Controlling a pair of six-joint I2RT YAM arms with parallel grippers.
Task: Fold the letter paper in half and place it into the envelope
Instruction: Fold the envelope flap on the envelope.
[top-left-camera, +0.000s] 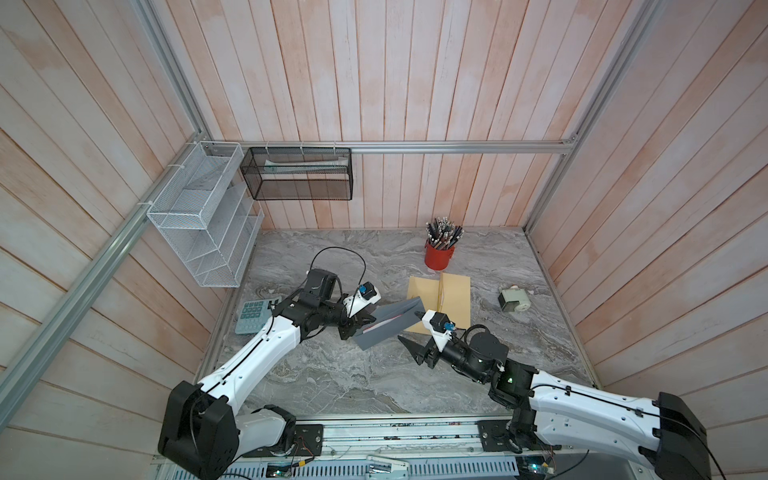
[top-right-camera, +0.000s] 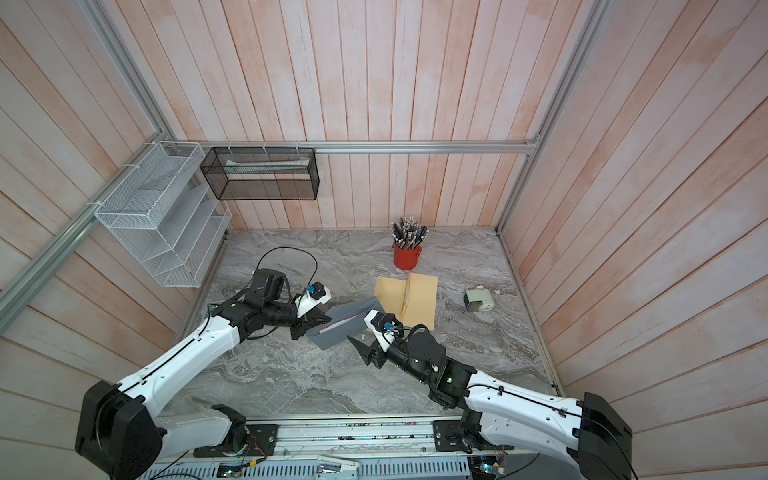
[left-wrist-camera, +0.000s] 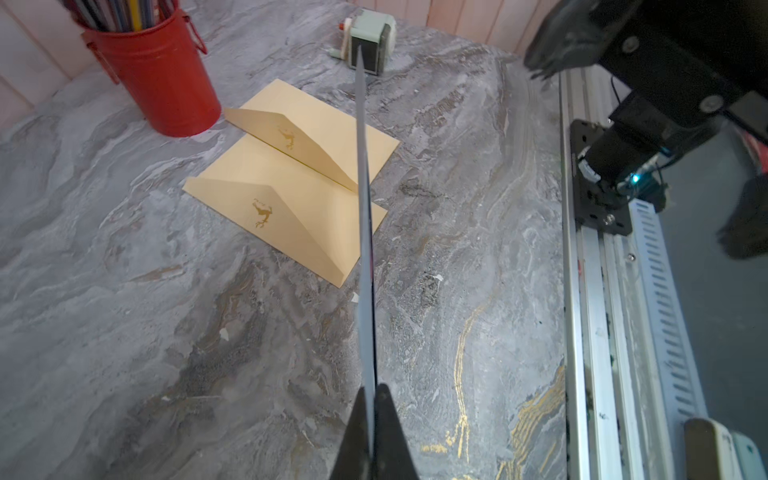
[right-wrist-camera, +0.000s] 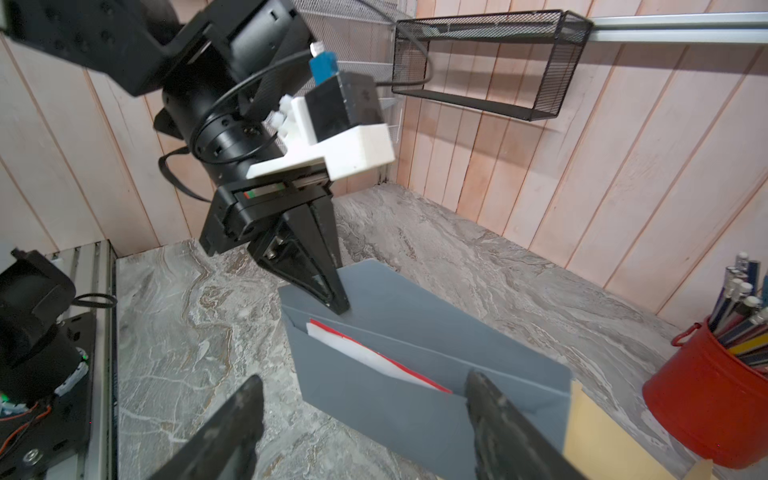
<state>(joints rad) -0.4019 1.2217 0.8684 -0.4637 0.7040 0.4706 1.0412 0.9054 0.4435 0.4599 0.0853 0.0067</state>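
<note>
Left gripper (right-wrist-camera: 340, 303) is clenched on the grey envelope (right-wrist-camera: 395, 316), lifted off the table (right-wrist-camera: 457, 257), with the letter (right-wrist-camera: 361, 351) partly tucked inside. Your right gripper (right-wrist-camera: 363, 378) stands released beside it. Tip the envelope and the letter could slide out.

Plain slate-grey paper envelope (right-wrist-camera: 415, 407) up front, and out of it peeks a white sheet of letter paper (right-wrist-camera: 353, 349) with a thin red edge. The grey marbled worktop (left-wrist-camera: 124, 332) runs streaked with white and veined in gold. Two tan paper envelopes (left-wrist-camera: 249, 183), each stamped with a small gold deer emblem (left-wrist-camera: 263, 212). Glossy red metal bucket (left-wrist-camera: 160, 79), mixed-colour pencils (top-left-camera: 444, 232). Pale green pencil sharpener (left-wrist-camera: 376, 25), teal calculator (top-left-camera: 253, 316). Behind: white wire rack (top-left-camera: 199, 224), black mesh basket (top-left-camera: 299, 174), washed pink-and-white plank walls (top-left-camera: 415, 83).
</note>
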